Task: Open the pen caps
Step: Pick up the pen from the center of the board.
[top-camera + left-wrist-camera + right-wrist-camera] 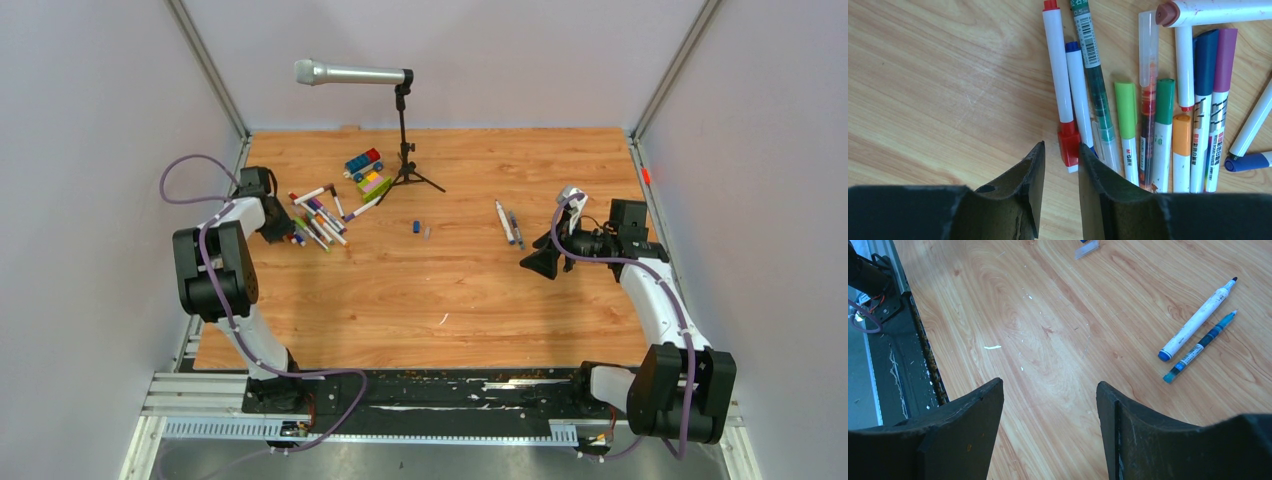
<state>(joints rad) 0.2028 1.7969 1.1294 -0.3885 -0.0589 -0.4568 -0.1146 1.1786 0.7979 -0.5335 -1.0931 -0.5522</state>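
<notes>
**A:** Wood-grain surface [400,300], with pens [320,215] heaped at the far left. Where is the left gripper [1061,150]?

**B:** Low at the heap's left edge. Its jaws stand a narrow gap apart, with the red cap [1069,147] between the tips. The cap sits on its red pen [1057,65], which has a white barrel. One finger seems to touch the cap, and a strip of wood shows between it and the other, so it isn't clamped.

**A:** And beside it?

**B:** Pens lie side by side just to its right, with caps in lime, green, orange, navy and purple.

**A:** Right gripper [1049,387]?

**B:** Jaws wide apart, holding nothing, over bare wood at the right. Two pens [510,225] lie together just to its far left with their tips bare. One is white with a blue end, the other teal.

**A:** Any loose caps?

**B:** A blue cap [416,227] and a clear cap [427,233] lie side by side mid-surface, between the heap and those two pens. Blocks [367,170] and a mic stand [405,150] sit farther back.
</notes>
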